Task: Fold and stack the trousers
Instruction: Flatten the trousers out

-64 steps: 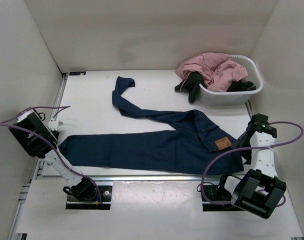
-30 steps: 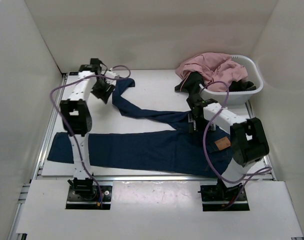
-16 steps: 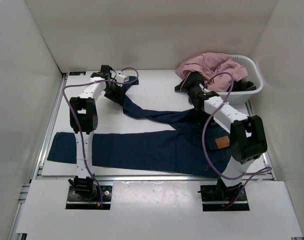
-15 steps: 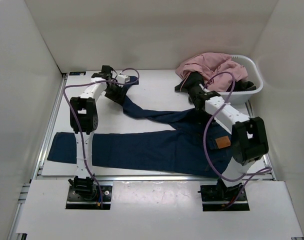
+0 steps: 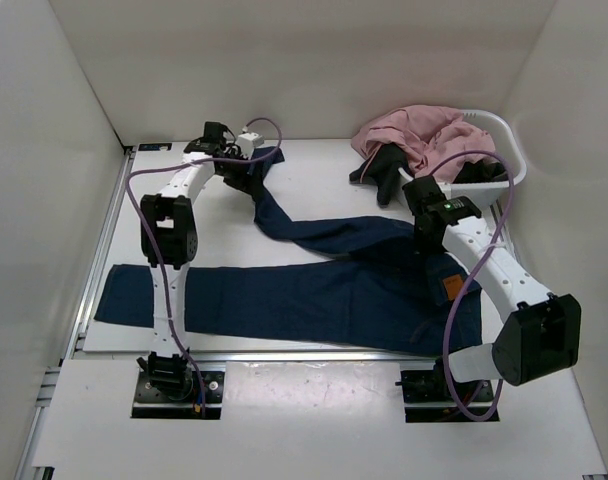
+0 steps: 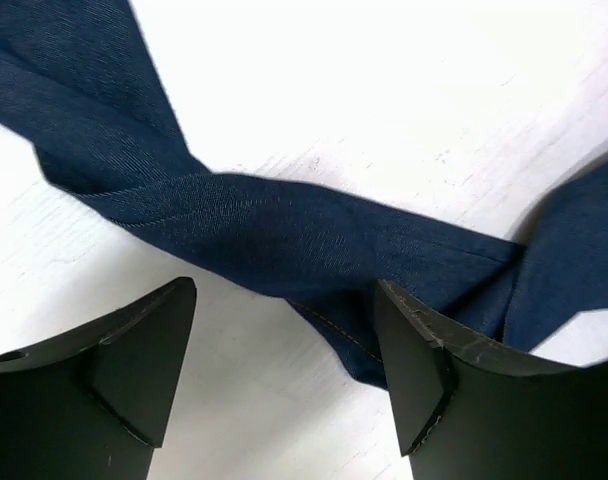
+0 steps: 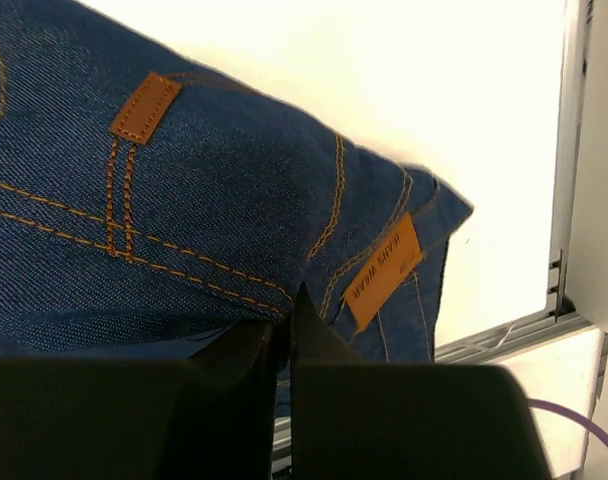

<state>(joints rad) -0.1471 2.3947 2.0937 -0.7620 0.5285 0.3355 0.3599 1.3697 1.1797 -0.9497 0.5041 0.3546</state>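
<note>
I'm seeing bright, even overhead light in the top view, casting only soft shadows. In the right wrist view the table (image 7: 384, 70) is glaring cream-white, while the trousers (image 7: 184, 200) are showing sharp.

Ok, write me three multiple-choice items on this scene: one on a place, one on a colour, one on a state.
1. The white basket stands at the table's: A near left corner; B far right corner; C middle.
2. The printed label on the jeans is: A green; B white; C orange-brown.
3. The left claw is: A open over a twisted trouser leg; B shut on nothing; C shut on the basket rim.
Key: 1 B, the top view shows it there; 2 C, the right wrist view shows it close up; 3 A, its fingers stand wide apart with denim beyond them.
</note>
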